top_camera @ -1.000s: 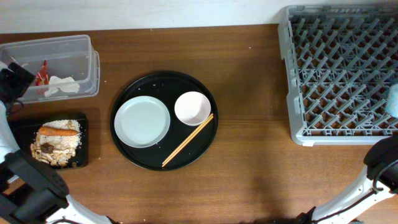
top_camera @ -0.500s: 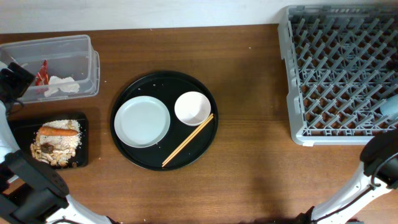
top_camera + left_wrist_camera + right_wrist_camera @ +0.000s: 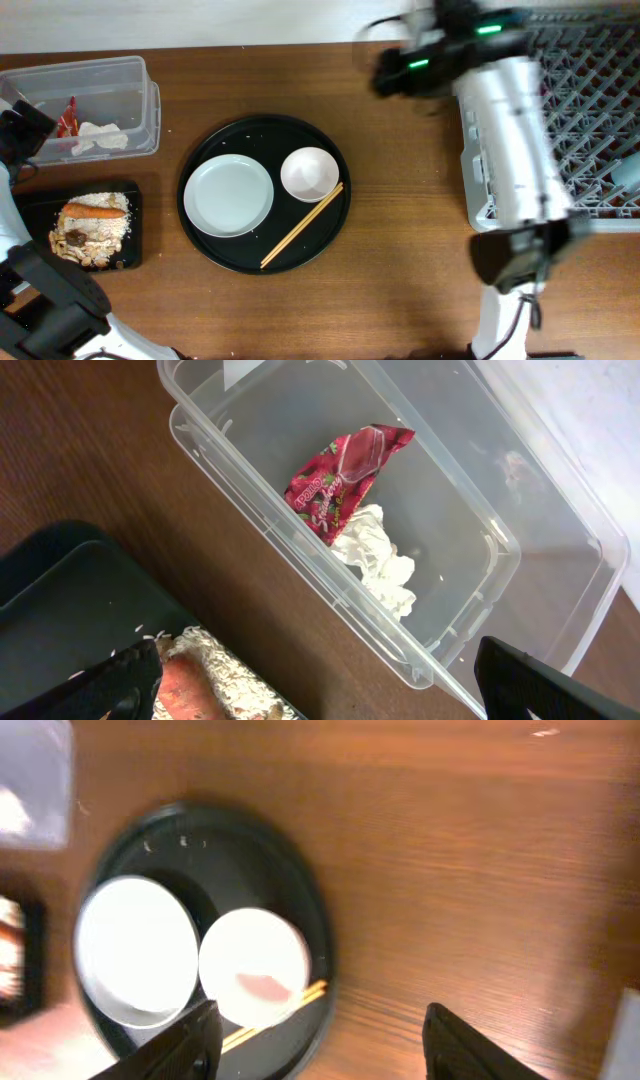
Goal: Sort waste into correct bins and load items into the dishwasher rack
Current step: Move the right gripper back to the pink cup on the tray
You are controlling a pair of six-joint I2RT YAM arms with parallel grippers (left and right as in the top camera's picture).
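Red wrapper (image 3: 345, 470) and tissue (image 3: 380, 565) lie in the clear tub (image 3: 450, 510) at the back-left corner of the table (image 3: 400, 250). Carrot (image 3: 97, 211) and rice (image 3: 105, 230) fill the black tray (image 3: 134, 195) on its left edge, so the waste looks sorted. Above them the left gripper (image 3: 320, 695) hangs wide apart and empty. The right gripper (image 3: 320, 1045), fingers spread on nothing, sweeps toward the round tray (image 3: 310, 920). The bowl (image 3: 255, 965) sits close ahead of it, probably next for the rack (image 3: 600, 100).

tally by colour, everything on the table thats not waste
White: 2, round white plate, smaller white bowl
Black: 2, large round black tray, shallow black rectangular tray
Clear: 1, clear rectangular plastic tub
Grey: 1, light-grey plastic grid rack
Light blue: 1, small light-blue cup
Wood: 1, pair of thin wooden chopsticks
Total: 8
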